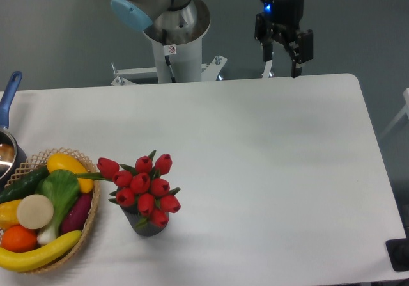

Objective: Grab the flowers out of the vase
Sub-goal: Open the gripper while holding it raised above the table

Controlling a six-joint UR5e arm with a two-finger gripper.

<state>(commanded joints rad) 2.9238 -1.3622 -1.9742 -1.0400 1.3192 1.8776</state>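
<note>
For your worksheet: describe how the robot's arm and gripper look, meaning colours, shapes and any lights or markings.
The arm has silver-grey tubular segments, a light blue round joint cap and a small sticker on its pale column. The gripper is black and blocky with a lit blue light and two fingers.

Red tulip flowers [144, 185] upright in dark ribbed vase [149, 225], table's front-left.

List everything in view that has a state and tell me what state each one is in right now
gripper: open, empty, raised over the table's far edge.
flowers: standing in the vase, untouched.
vase: upright on the table, holding the flowers.
wicker basket: full of fruit and vegetables, at the left edge.
saucepan: upright, mostly cut off by the frame; contents unclear.
</note>
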